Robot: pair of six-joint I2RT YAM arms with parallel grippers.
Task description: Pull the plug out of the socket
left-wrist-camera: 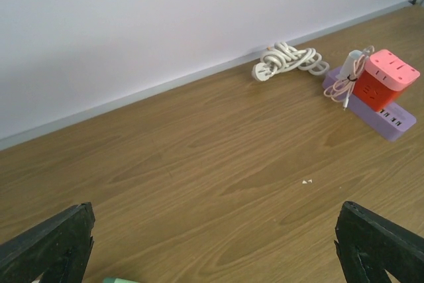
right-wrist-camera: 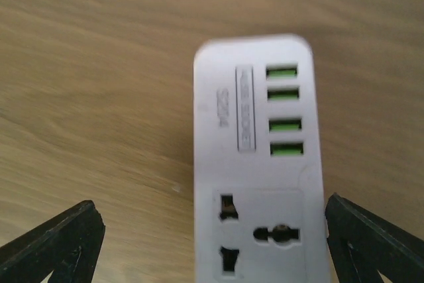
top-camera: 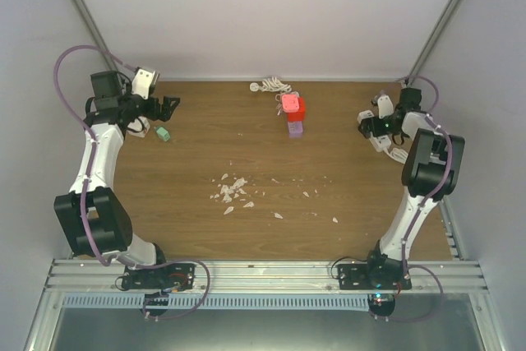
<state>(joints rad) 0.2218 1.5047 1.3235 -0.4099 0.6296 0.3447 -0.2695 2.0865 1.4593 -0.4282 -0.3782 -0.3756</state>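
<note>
A red cube socket (top-camera: 294,108) with a pink top sits on a purple power strip (top-camera: 294,129) at the far middle of the table. In the left wrist view the red cube (left-wrist-camera: 387,79) stands on the purple strip (left-wrist-camera: 391,118), with a white plug and its thin bundled cord (left-wrist-camera: 351,74) beside it. My left gripper (top-camera: 170,106) is open and empty (left-wrist-camera: 212,246), far left of them. My right gripper (top-camera: 367,125) is open, its jaws on either side of a white power strip (right-wrist-camera: 258,164) with green USB ports and empty sockets.
A coiled white cable (top-camera: 271,85) lies by the back wall and also shows in the left wrist view (left-wrist-camera: 288,61). A small green object (top-camera: 163,134) lies under my left gripper. White scraps (top-camera: 234,191) are scattered mid-table. Walls close in on both sides.
</note>
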